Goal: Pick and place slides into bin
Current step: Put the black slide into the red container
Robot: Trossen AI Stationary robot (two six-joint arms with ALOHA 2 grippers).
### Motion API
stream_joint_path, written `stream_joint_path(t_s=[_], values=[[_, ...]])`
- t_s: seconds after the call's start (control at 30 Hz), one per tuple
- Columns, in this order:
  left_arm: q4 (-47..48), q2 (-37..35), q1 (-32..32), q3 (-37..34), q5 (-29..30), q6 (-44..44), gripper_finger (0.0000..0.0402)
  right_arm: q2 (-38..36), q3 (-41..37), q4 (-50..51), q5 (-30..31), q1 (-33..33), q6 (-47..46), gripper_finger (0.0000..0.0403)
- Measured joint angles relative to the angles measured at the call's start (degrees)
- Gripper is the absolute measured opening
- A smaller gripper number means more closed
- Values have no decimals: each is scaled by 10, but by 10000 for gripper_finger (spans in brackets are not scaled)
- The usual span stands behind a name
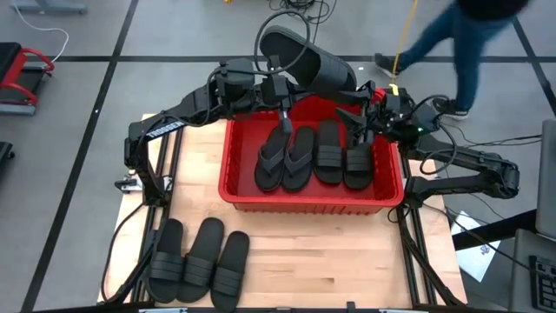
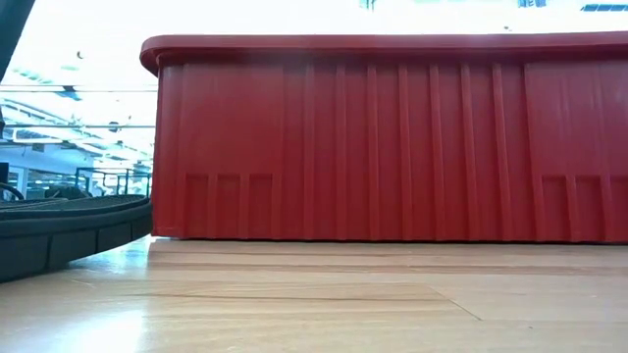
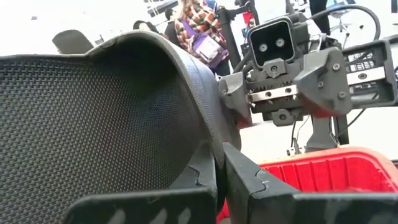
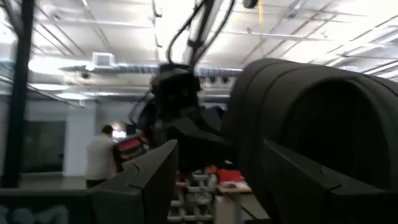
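My left gripper [image 1: 285, 87] holds one black ribbed-strap slide [image 1: 308, 61] up above the far rim of the red bin [image 1: 234, 187]. In the bin lie two thong flip-flops [image 1: 285, 158] and two slides [image 1: 342, 153], side by side, soles down. Three more slides [image 1: 200, 261] lie on the table near the front left. My right gripper [image 1: 358, 117] is open over the bin's far right corner, close beside the held slide; in its wrist view the slide's strap [image 4: 311, 106] stands just beyond its fingers [image 4: 149, 177], and I cannot tell whether they touch. My left gripper pinches the slide's strap edge between its two fingers [image 3: 249, 183], coming level from the table's left. The mesh-textured footbed [image 3: 93, 118] faces the wrist camera. The slide stands on edge, tilted, lifted clear above the bin.
The bin's ribbed near wall [image 2: 392, 147] fills the low view, with a slide's sole [image 2: 69, 230] at its left. A person [image 1: 460, 39] walks beyond the table's far right; other people [image 3: 199, 31] stand in the room. Bare wood [image 1: 347, 261] lies near the front right.
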State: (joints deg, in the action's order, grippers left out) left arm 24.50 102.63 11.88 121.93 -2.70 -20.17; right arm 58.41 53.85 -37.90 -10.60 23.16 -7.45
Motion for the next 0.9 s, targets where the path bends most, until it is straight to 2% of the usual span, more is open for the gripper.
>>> stream_joint_path(t_s=[0.07, 0.33, 0.53, 0.67, 0.9], values=[[4, 0, 0, 0, 0, 3, 0, 0, 0, 8, 6, 0, 17, 222], [5, 3, 0, -1, 12, 4, 0, 1, 0, 41, 103, 0, 108, 222], [10, 2, 0, -1, 11, 15, 0, 2, 26, 70, 116, 0, 168, 222], [18, 1, 0, 0, 11, 23, 0, 15, 65, 72, 108, 0, 171, 222], [16, 2, 3, 1, 18, 14, 0, 66, 137, 124, 53, 1, 138, 212]])
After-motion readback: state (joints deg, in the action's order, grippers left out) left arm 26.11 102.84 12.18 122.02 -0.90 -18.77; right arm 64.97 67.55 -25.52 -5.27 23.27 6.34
